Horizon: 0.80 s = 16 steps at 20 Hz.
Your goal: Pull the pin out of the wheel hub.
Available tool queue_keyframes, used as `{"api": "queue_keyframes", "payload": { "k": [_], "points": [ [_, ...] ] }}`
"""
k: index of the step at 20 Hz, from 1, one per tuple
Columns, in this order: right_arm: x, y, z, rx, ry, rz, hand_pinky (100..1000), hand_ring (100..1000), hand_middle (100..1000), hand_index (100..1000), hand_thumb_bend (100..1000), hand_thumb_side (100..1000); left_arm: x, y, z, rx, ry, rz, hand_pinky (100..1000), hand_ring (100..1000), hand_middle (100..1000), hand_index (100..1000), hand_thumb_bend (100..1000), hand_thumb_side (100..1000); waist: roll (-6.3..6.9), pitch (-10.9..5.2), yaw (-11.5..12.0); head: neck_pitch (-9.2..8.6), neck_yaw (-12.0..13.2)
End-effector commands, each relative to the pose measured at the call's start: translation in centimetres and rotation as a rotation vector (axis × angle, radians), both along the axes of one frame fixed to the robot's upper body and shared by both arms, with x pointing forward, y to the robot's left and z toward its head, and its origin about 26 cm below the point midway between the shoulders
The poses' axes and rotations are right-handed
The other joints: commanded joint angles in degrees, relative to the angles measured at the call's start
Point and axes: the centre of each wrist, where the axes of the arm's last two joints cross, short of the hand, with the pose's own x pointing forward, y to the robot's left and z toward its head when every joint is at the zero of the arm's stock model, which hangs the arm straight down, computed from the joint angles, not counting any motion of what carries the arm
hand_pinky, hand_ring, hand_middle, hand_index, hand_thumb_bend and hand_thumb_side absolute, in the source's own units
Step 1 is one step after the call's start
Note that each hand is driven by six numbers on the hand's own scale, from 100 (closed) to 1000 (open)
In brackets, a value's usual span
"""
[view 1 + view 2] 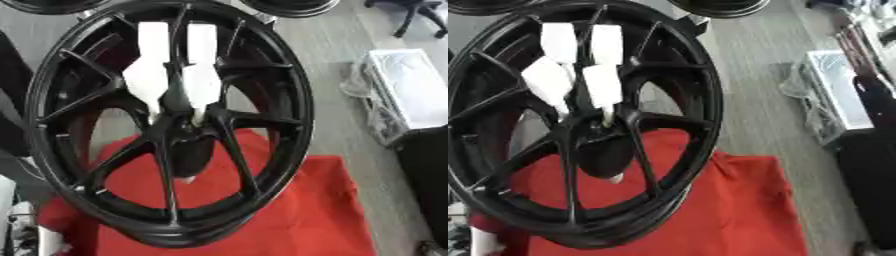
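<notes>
both views are bright and evenly lit, with soft daylight-like light that may come from above. the whole scene is slightly soft, without crisp edges. the white blocks [175, 70] in front of the spokes are overexposed, their surfaces blown out. the black wheel [166, 125] shows only faint sheen along its rim, its hub lost in darkness. the red cloth [728, 210] is saturated, with weak shadow under the wheel.

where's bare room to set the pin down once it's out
Free: the red cloth right of the wheel, and the grey floor between the wheel and the white tray. Crowded: the hub, where white pieces fill the spoke gaps.
</notes>
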Motion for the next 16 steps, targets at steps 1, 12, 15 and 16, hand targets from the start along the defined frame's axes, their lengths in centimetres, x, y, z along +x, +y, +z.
{"api": "queue_keyframes", "payload": {
  "k": [1,12,15,16],
  "points": [
    [-0.6,0.7,1.6,-0.205,0.003,-0.019,820,720,690,770,610,246,0.0,0.4,0.8,0.032,-0.013,-0.008,802,901,849,831,233,891,0.0,-1.38,0.0,-0.12,-0.4],
    [0.8,3.0,3.0,-0.542,0.105,0.047,845,773,743,816,623,237,0.0,0.5,0.7,0.045,0.002,-0.015,803,902,850,830,232,892,-0.86,-2.2,0.4,-0.12,-0.4],
    [1.9,3.7,2.7,-0.585,0.141,0.074,860,791,754,825,631,222,0.0,0.5,0.7,0.047,0.005,-0.017,803,903,850,830,231,891,-0.82,-2.33,0.3,-0.12,-0.4],
    [2.2,3.9,2.6,-0.6,0.151,0.083,862,794,756,826,632,218,0.0,0.5,0.6,0.047,0.006,-0.017,803,903,850,830,231,892,-0.8,-2.38,0.3,-0.12,-0.4]
  ]
}}
